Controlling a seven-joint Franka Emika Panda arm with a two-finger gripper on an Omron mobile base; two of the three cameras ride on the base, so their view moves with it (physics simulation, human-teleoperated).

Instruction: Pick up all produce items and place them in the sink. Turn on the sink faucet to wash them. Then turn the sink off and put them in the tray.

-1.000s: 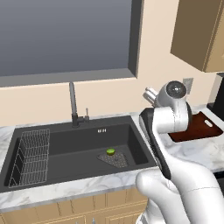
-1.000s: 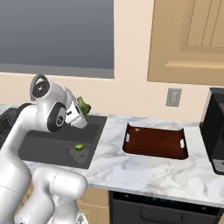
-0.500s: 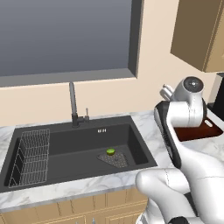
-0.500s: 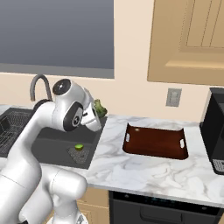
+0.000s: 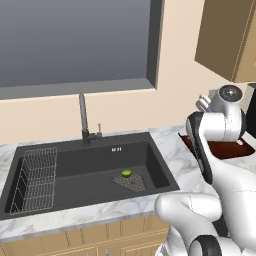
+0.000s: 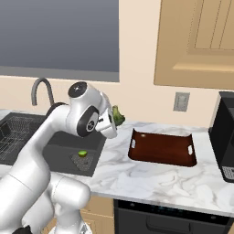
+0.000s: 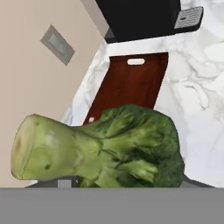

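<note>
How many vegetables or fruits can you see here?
2. The broccoli is held in the gripper above the counter beside the tray; the lime lies in the sink. Others may be hidden.

Even, flat rendered light all round, no glare anywhere. Shadows are soft and faint, darkest inside the sink (image 5: 75,170). Base views look crisp to the edges, no bending. In the hand view the broccoli (image 7: 109,148) looms close, slightly soft.
</note>
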